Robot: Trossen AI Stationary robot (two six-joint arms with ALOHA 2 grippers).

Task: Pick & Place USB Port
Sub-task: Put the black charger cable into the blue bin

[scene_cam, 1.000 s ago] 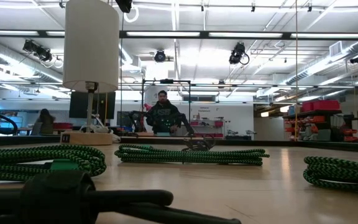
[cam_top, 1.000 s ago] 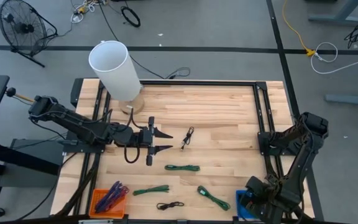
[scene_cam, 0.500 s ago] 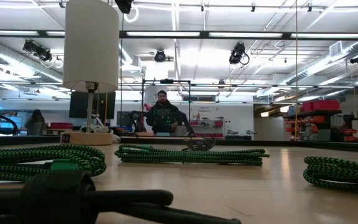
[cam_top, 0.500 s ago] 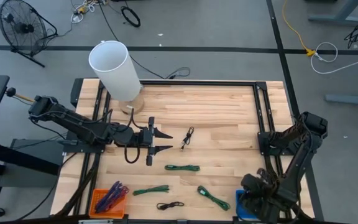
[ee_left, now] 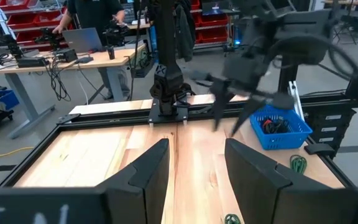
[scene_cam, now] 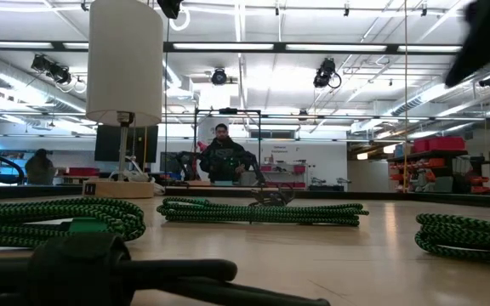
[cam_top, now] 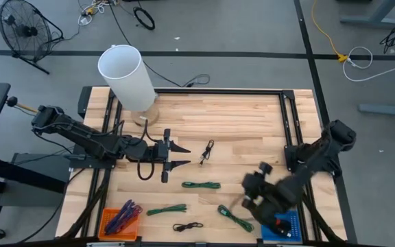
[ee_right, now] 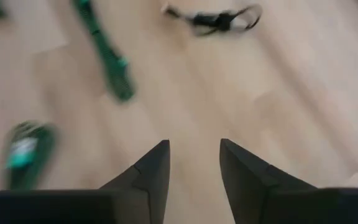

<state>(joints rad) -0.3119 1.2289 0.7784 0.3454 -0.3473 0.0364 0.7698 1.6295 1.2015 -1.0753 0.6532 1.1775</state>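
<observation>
From above, the right gripper [cam_top: 247, 200] is seen blurred over the table's near right, just beside a green cable [cam_top: 234, 217] and the blue bin [cam_top: 290, 224]; the left gripper [cam_top: 181, 155] is held parted mid-table near a black cable [cam_top: 207, 151]. At table level, green coils [scene_cam: 262, 211] are laid across the wood. In the right wrist view, fingers [ee_right: 151, 171] are parted, nothing gripped.

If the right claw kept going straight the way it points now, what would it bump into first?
Probably just the bare wooden table. The right claw, open and empty, points down at it. A green cable bundle and a black cable lie off to the sides, though depth is hard to judge.
</observation>
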